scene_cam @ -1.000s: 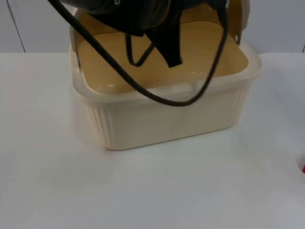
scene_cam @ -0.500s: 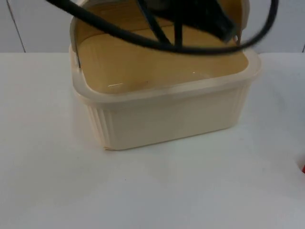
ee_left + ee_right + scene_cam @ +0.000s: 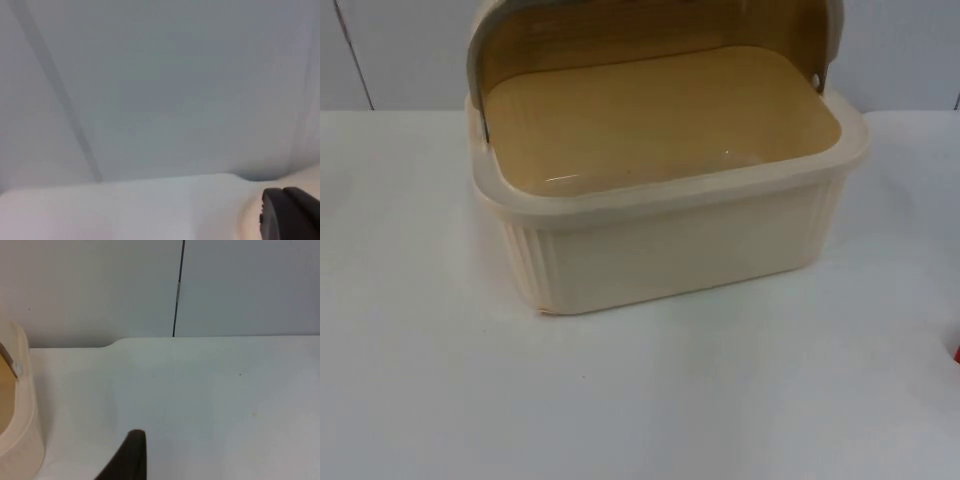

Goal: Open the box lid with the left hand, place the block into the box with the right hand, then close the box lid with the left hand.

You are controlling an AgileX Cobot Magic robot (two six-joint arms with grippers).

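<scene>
A cream ribbed box (image 3: 670, 250) stands on the white table in the top view, at the back middle. Its curved lid (image 3: 650, 25) is rolled back and the tan inside (image 3: 650, 120) holds nothing. A red sliver (image 3: 956, 351) at the table's right edge may be the block. My left gripper (image 3: 287, 216) is raised and faces the grey wall, with a cream edge (image 3: 300, 181) of the box beside it. My right gripper (image 3: 129, 457) hangs high over bare table, to the right of the box's rounded corner (image 3: 17, 405).
The white table (image 3: 620, 400) stretches wide in front of the box and on both sides of it. Behind the table edge (image 3: 200, 338) stands the grey partition wall (image 3: 240, 285) with a dark vertical seam.
The left arm and its cable hung over the back of the box a second ago. It has since swung away out of the top view. The lid stays open.
</scene>
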